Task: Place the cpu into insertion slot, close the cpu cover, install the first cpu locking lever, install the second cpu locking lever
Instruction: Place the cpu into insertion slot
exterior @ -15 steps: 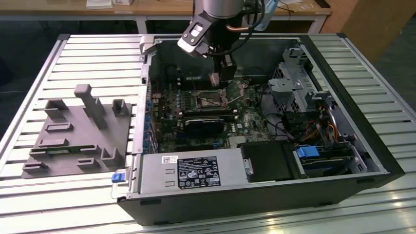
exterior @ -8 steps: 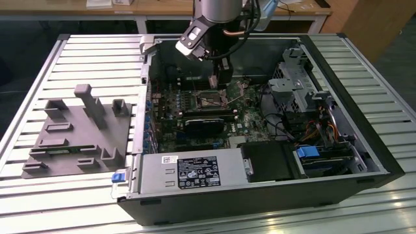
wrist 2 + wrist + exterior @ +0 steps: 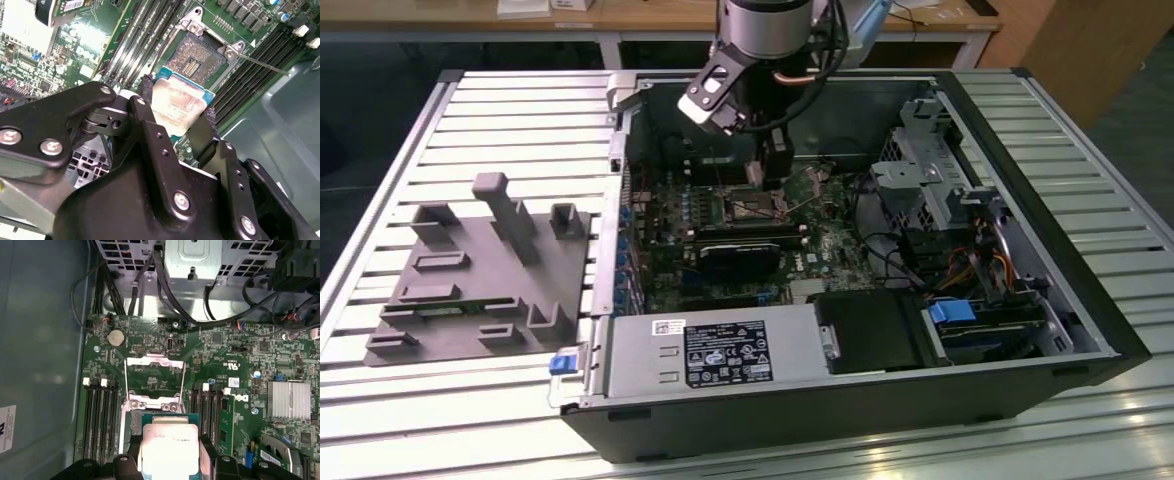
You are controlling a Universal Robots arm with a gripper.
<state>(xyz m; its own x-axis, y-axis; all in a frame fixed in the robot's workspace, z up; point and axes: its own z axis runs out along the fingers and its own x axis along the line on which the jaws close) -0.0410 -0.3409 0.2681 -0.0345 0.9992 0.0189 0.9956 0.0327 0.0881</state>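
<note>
My gripper (image 3: 767, 168) hangs inside the open computer case, just above the motherboard. In both wrist views it is shut on the cpu (image 3: 176, 102), a flat square chip with a pale silvery top on a green edge, pinched by its sides between the black fingers (image 3: 202, 131). The cpu (image 3: 169, 445) hovers at a tilt right beside and partly over the insertion slot (image 3: 196, 57), whose bare contacts show. The cpu cover (image 3: 154, 362), a thin metal frame with a square window, stands flipped open past the slot. A thin lever rod (image 3: 260, 62) sticks out sideways from the slot.
Long black memory slots (image 3: 100, 412) flank the socket on both sides. Cables (image 3: 150, 285) and a metal drive cage (image 3: 934, 170) crowd the case's far end. A grey power-supply box (image 3: 707, 350) sits at the case front. A grey fixture plate (image 3: 480, 270) lies on the exterior view's left.
</note>
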